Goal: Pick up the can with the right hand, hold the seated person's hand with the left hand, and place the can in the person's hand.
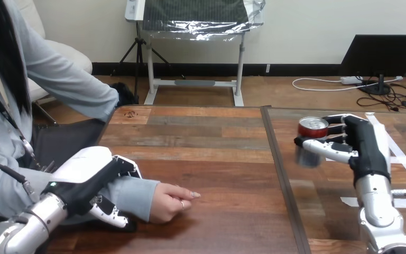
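The can (311, 142), a silver metal cylinder with a red top, is upright over the right of the wooden bench (217, 132), clasped in your right hand (367, 148). That hand's fingers and thumb wrap round the can's body from the right, with the red top clear above them. Its base is off the bench.

What the next move turns on is the gap to the left. The person's hand (172, 202) lies well apart from the can, across the dark seam (280, 174) that runs down the bench, and nearer to you than the can is. So the carry goes leftward and back toward you, with the can's long axis kept vertical.

The person's hand rests on the bench knuckles up, its fingers loosely curled and pointing right toward the can. No open palm is offered yet, so judge that before you bring the can over.

Your left hand (92, 177) is closed on the person's wrist over the grey sleeve (135, 193), fingers across the top and thumb underneath, just behind the person's hand.
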Tool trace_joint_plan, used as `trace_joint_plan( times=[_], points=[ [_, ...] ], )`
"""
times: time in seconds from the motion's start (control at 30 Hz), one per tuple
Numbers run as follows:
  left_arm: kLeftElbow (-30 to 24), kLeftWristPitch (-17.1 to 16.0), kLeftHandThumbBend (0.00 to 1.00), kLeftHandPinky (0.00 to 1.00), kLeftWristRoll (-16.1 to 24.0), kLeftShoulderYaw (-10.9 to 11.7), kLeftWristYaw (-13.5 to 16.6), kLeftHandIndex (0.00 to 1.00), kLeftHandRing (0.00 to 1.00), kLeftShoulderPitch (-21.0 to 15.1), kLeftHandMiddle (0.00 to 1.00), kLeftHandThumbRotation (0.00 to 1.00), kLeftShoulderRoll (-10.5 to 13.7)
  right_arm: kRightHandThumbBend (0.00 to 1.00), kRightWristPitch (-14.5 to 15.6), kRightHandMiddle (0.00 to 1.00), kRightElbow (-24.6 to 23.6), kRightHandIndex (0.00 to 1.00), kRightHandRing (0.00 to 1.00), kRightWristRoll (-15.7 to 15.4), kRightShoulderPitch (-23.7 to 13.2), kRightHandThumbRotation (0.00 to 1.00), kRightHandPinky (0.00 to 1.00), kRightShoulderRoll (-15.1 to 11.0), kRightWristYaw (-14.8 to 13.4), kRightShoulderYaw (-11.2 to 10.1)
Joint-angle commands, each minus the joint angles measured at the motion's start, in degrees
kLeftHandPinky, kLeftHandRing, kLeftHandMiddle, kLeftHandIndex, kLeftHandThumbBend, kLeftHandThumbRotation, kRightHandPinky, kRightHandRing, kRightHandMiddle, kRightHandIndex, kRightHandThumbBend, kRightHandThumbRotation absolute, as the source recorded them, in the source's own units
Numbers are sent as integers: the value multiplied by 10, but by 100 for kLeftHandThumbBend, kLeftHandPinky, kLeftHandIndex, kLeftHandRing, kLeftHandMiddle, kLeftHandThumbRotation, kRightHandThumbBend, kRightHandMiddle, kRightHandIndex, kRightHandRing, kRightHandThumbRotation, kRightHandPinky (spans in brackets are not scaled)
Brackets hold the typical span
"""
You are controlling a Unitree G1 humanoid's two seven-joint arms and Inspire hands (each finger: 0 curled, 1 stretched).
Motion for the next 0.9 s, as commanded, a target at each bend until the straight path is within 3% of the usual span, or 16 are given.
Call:
trace_joint_plan(
  times=[0.0, 0.23, 0.67, 0.87],
  points=[
    [-60, -35, 94, 36, -24, 16, 20, 48, 40, -11, 46, 0, 1, 75, -4, 52, -28, 54, 45, -4, -58, 0, 40, 9, -10, 10],
    [-84, -40, 93, 34, -29, 22, 19, 47, 38, -2, 45, 0, -3, 74, -4, 52, -21, 55, 46, 0, -59, 0, 41, 19, 1, 10],
    [-118, -49, 94, 33, -42, 26, 17, 46, 37, 7, 44, 0, -12, 77, 0, 52, -11, 55, 46, -14, -59, 0, 42, 33, -12, 24],
    [-121, -59, 94, 32, -45, 25, 21, 46, 36, 6, 43, 0, -20, 78, -10, 52, -10, 55, 45, -9, -56, 0, 41, 41, 4, 22]
  ],
)
